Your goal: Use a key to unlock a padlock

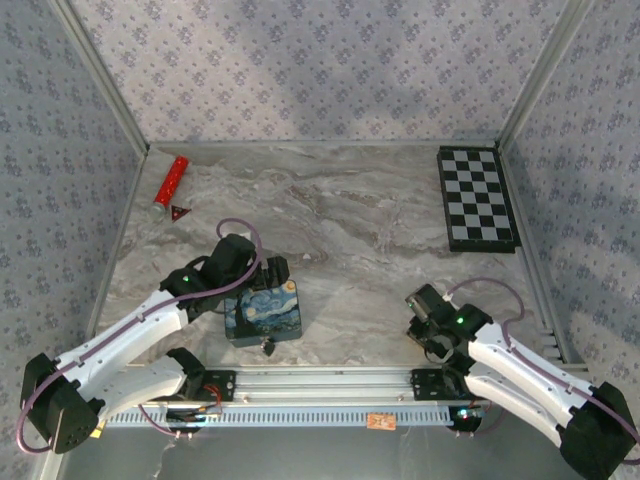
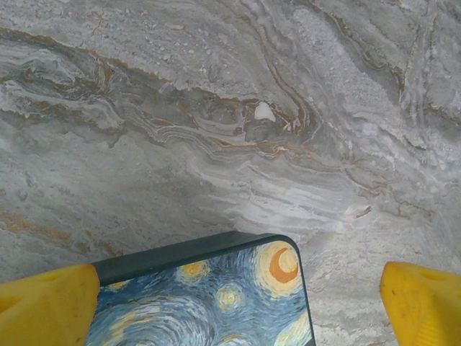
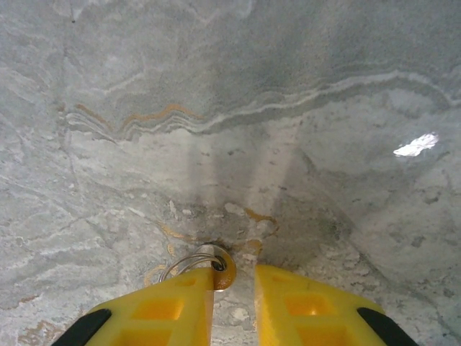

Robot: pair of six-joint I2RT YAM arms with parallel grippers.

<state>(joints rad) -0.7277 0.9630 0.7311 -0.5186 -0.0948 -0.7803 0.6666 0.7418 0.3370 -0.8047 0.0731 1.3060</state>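
The padlock [image 1: 268, 346] is a tiny dark lump on the marble just in front of the blue painted tin [image 1: 263, 311]. My left gripper [image 1: 268, 285] hangs over the tin's far edge. In the left wrist view this gripper [image 2: 238, 310] is open wide, its yellow fingers [image 2: 47, 306] standing either side of the tin's corner [image 2: 216, 288] without touching it. Near the table's front right, my right gripper [image 1: 418, 318] is low over the marble. In its wrist view the gripper [image 3: 234, 285] has narrow jaws around a brass key head [image 3: 229, 268] with a wire ring [image 3: 184, 263]. The key rests against the left finger, with a gap to the right one.
A red cylinder [image 1: 170, 182] and a small dark-red triangle [image 1: 180, 211] lie at the far left by the wall. A black-and-white checkered board [image 1: 477, 198] lies at the far right. A metal rail [image 1: 320, 385] runs along the near edge between the arm bases.
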